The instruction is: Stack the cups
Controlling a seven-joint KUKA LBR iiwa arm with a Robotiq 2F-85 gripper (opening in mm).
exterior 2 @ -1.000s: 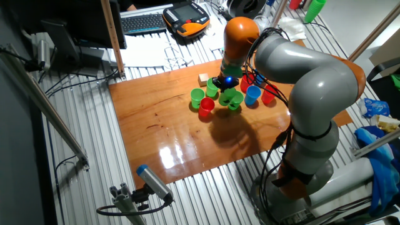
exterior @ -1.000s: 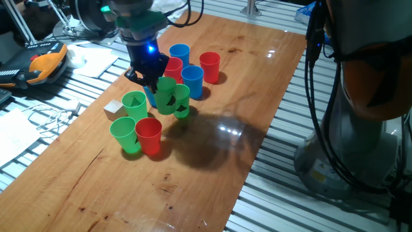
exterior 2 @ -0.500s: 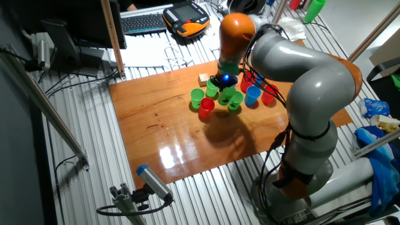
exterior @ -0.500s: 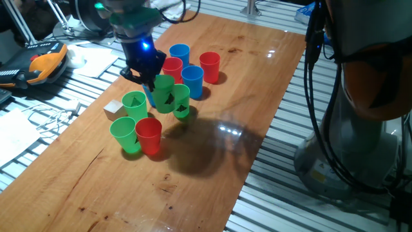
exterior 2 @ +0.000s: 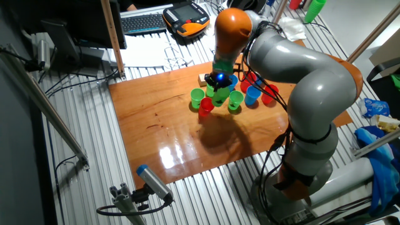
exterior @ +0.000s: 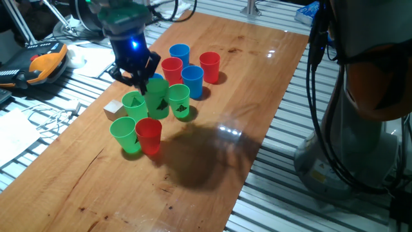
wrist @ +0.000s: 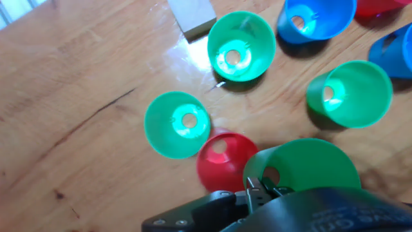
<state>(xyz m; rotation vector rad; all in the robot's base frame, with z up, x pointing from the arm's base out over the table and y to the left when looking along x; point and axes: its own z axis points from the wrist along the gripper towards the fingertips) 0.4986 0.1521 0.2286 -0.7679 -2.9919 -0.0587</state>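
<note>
In one fixed view the gripper (exterior: 143, 87) hangs over the group of cups with a green cup (exterior: 156, 98) at its fingertips, apparently clear of the table (exterior: 212, 161); the jaws appear to be pinching this cup's rim, though the contact itself is hidden by the hand. The other cups stand apart on the wood: a green cup with a dark mark (exterior: 179, 102), a second green cup (exterior: 134, 104), a third green cup (exterior: 124, 134), a red cup (exterior: 149, 135), further red cups (exterior: 209, 66) and blue cups (exterior: 192, 81). No finished stack is visible, so the task is judged to be at an early stage, with nearly all cups left to nest. In the other fixed view the arm (exterior 2: 294, 69) covers part of the group and the cups are too small to count reliably. In the hand view the held green cup (wrist: 302, 169) fills the lower edge, the gripper body hides its near side, the wooden block (wrist: 192, 16) is cut off at the top, and several cups run off the frame
</note>
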